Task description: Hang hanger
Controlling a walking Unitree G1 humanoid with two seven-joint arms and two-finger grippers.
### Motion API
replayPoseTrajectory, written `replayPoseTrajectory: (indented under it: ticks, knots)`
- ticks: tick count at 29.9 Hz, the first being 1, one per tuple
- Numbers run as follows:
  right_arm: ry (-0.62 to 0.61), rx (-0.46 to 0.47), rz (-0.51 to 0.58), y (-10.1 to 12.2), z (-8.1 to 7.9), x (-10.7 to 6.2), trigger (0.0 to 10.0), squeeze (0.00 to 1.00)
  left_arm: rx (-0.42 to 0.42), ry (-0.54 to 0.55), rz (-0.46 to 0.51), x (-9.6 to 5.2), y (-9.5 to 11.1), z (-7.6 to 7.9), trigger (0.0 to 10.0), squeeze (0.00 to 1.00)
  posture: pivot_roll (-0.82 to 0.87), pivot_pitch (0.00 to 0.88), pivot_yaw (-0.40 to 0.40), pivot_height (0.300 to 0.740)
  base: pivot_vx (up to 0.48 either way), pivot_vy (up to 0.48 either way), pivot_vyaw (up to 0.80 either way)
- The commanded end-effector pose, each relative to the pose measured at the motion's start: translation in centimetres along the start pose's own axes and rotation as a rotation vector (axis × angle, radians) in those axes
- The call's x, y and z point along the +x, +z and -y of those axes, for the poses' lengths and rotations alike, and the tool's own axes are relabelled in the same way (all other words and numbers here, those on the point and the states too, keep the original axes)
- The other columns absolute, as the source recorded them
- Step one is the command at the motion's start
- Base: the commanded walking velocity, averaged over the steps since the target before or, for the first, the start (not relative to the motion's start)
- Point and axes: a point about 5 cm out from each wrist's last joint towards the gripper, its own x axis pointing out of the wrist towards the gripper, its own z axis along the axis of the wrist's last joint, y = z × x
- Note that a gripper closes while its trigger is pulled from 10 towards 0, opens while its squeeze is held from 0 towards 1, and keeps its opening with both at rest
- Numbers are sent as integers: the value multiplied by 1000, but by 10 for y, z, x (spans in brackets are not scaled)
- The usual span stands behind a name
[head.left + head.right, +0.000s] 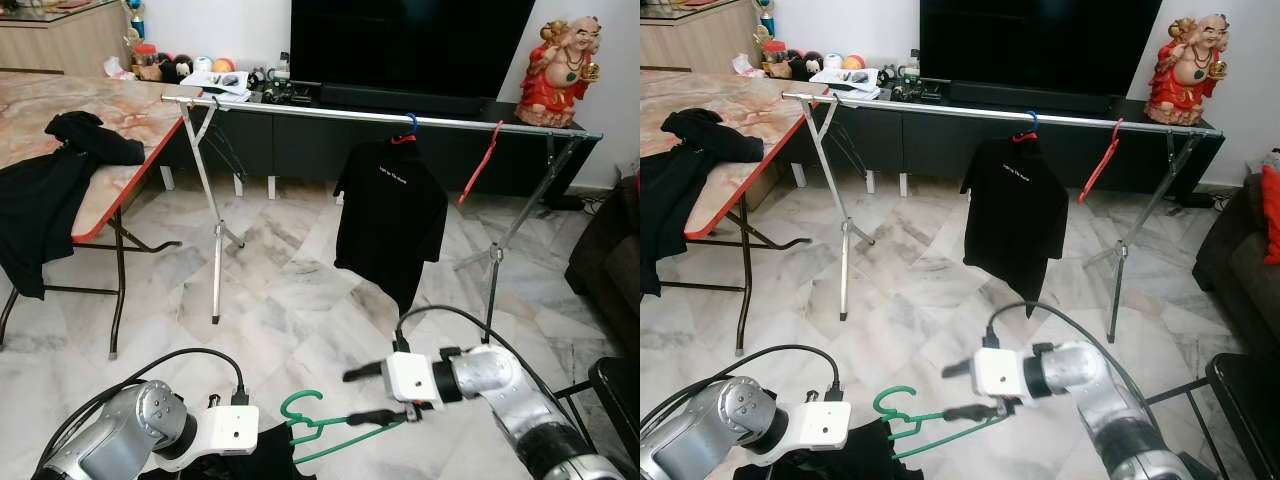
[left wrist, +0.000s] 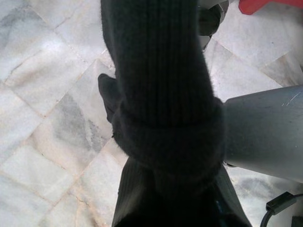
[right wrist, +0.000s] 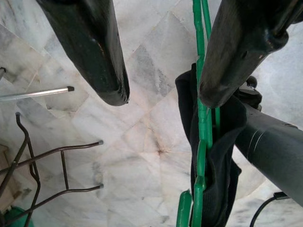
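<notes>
A green hanger [image 1: 305, 420] sticks out of a black garment [image 1: 255, 455] that hangs at my left gripper [image 1: 228, 432], low in front of me. Black knitted cloth [image 2: 161, 104] covers that gripper in the left wrist view. My right gripper [image 1: 368, 395] is open beside the hanger. In the right wrist view its one fingertip [image 3: 215, 90] lies against the green hanger [image 3: 204, 127], and the other is apart. Farther ahead, a silver clothes rail [image 1: 300, 109] carries a black T-shirt [image 1: 390, 205] on a blue hanger and a bare red hanger [image 1: 480, 165].
A folding table [image 1: 120, 110] with black clothes [image 1: 40, 190] stands at the left. A dark TV cabinet [image 1: 300, 140] runs behind the rail, and a sofa [image 1: 610, 250] is at the right. A black frame [image 1: 615, 385] is near my right arm.
</notes>
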Motion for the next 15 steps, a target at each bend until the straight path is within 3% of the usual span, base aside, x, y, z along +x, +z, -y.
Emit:
replayPoseTrajectory:
  ticks: [1,15]
  knots:
    - [26,8,-9,-3,-2,0,10000,0,17,14,3,-4,3,-5,10000,0,147,19,-90,740,0,0,0]
    - [51,49,-21,-8,-11,24,10000,0,33,32,4,-4,10,-9,10000,0,165,31,-105,740,0,0,0]
